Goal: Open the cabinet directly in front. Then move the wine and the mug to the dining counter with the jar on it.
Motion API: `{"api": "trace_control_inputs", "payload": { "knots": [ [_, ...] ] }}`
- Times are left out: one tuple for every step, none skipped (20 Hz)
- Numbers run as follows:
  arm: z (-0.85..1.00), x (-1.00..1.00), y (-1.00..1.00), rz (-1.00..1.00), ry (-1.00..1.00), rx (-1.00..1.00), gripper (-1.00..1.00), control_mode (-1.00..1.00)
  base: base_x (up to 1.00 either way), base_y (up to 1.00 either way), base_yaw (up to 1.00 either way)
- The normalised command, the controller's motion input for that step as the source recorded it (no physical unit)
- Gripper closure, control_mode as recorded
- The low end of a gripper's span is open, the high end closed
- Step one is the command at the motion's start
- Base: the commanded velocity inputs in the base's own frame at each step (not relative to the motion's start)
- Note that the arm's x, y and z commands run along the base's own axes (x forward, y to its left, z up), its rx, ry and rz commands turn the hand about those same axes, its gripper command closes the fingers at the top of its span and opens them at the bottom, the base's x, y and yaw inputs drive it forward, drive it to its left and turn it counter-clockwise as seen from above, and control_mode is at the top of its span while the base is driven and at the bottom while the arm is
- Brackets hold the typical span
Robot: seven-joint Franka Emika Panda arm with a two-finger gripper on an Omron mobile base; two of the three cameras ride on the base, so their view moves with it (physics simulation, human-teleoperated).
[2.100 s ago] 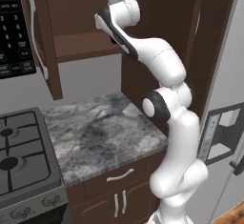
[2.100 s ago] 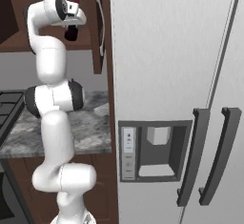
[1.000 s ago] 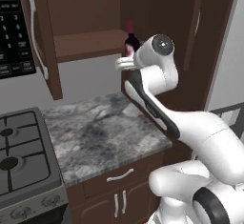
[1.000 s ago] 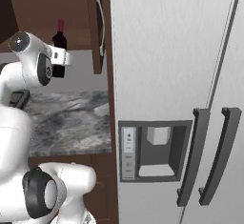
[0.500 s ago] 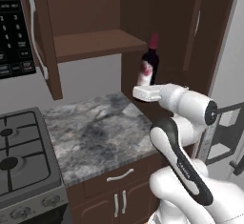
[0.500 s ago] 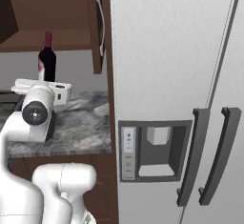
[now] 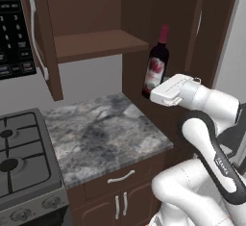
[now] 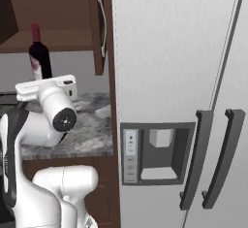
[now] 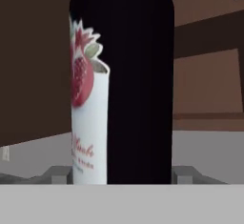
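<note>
The gripper (image 7: 153, 95) is clamped on the wine (image 7: 156, 66), which stands upright in the air, clear of the shelf and in front of the bench (image 7: 101, 133). In the left base view the bottle sits at about 1 o'clock from the picture's middle, its red-capped neck pointing to 12 and its base showing just left of the white hand; the red and white label faces the camera. In the right base view the wine (image 8: 39, 55) rises at 12 o'clock from the hand, with the gripper (image 8: 29, 90) under it at the far left of the picture. In the hand view the wine (image 9: 138, 75) stands close before the camera, dark glass at the middle and the label with a red fruit print wrapping its left side; the fingertips (image 9: 59, 174) show at either side of its foot, pressed to the glass. The cabinet (image 7: 91, 28) is open, its left door (image 7: 41, 37) swung out toward 9 o'clock with the long handle showing, its shelf bare where it can be seen. A stove (image 7: 21, 162) adjoins the bench at 8 o'clock in the left base view. A fridge (image 8: 179, 96) stands at 3 o'clock in the right base view.
</note>
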Motion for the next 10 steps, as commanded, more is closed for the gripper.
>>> {"api": "trace_control_inputs", "payload": {
  "knots": [
    [0.00, 0.00, 0.00, 0.00, 0.00, 0.00, 1.00, -1.00, 0.00, 0.00, 0.00],
    [0.00, 0.00, 0.00, 0.00, 0.00, 0.00, 1.00, -1.00, 0.00, 0.00, 0.00],
    [0.00, 0.00, 0.00, 0.00, 0.00, 0.00, 1.00, -1.00, 0.00, 0.00, 0.00],
    [0.00, 0.00, 0.00, 0.00, 0.00, 0.00, 1.00, -1.00, 0.00, 0.00, 0.00],
    [0.00, 0.00, 0.00, 0.00, 0.00, 0.00, 1.00, -1.00, 0.00, 0.00, 0.00],
    [0.00, -0.30, 0.00, 0.00, 0.00, 0.00, 1.00, -1.00, 0.00, 0.00, 0.00],
    [-0.14, -0.49, 0.00, 0.05, 0.00, -0.01, 1.00, -1.00, 0.00, 0.00, 0.00],
    [-0.24, -0.66, 0.09, 0.14, 0.01, -0.01, 1.00, -1.00, 0.00, 0.00, 0.00],
    [0.00, 0.00, 0.00, 0.00, 0.00, 0.00, 1.00, 1.00, -0.81, 0.02, 0.19],
    [0.00, 0.00, 0.00, 0.00, 0.00, 0.00, 1.00, 1.00, -0.92, 0.00, 0.22]
  ]
}}
